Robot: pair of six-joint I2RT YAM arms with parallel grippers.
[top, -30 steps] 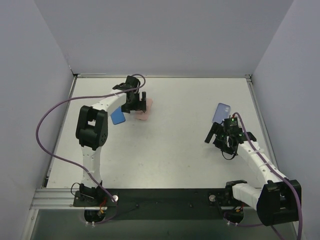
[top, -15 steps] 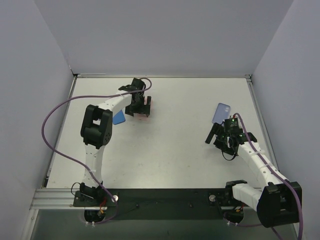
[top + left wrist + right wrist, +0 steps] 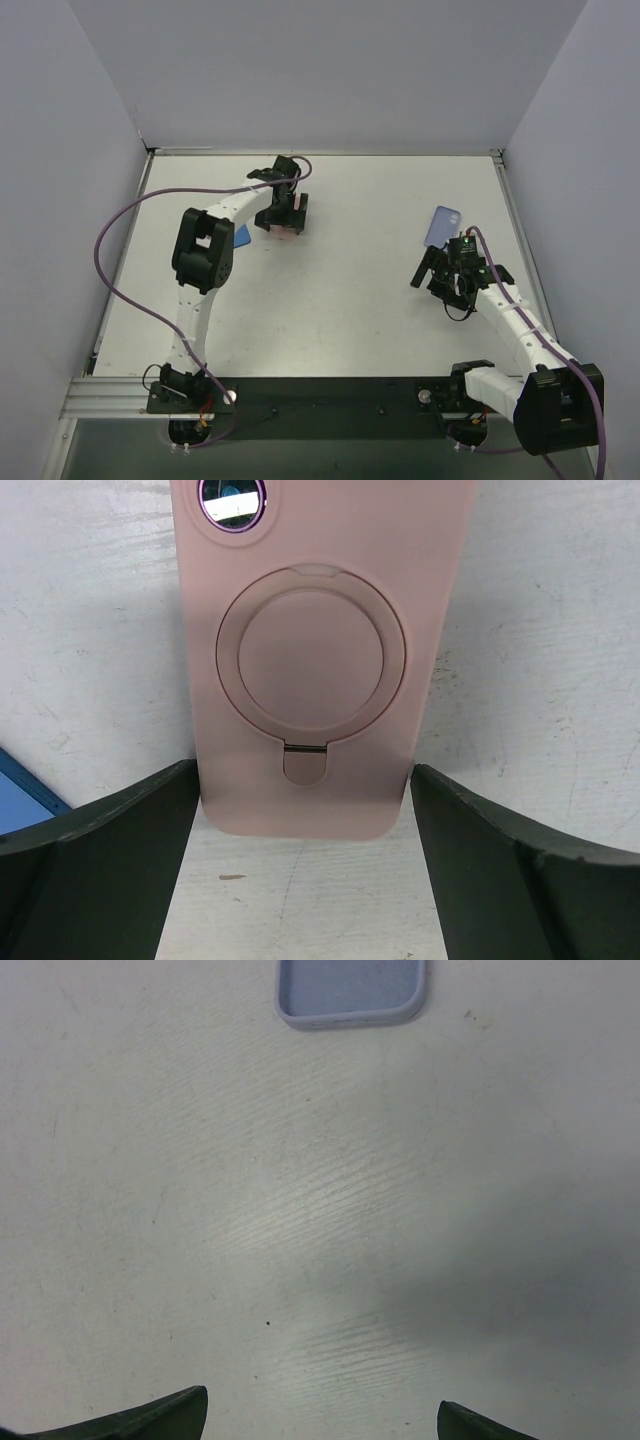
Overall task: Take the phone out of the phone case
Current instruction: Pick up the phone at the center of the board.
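Note:
The pink phone case (image 3: pixel 318 650) lies back up on the white table, with a round ring stand and a camera lens (image 3: pixel 232 495) showing through it. In the top view the pink case (image 3: pixel 291 222) sits at the back left, mostly under my left gripper (image 3: pixel 283 207). My left gripper (image 3: pixel 305 880) is open, with its dark fingers (image 3: pixel 100 870) on either side of the case's near end. My right gripper (image 3: pixel 447 272) is open and empty over bare table, seen in the right wrist view (image 3: pixel 320 1430).
A blue flat item (image 3: pixel 241 235) lies just left of the pink case; its corner shows in the left wrist view (image 3: pixel 20 800). A lavender case (image 3: pixel 444 226) lies beyond the right gripper, and it also shows in the right wrist view (image 3: pixel 350 990). Grey walls enclose the table.
My left arm has swung to the right, bringing its gripper over the pink case and covering more of the blue item. The right arm has not moved.

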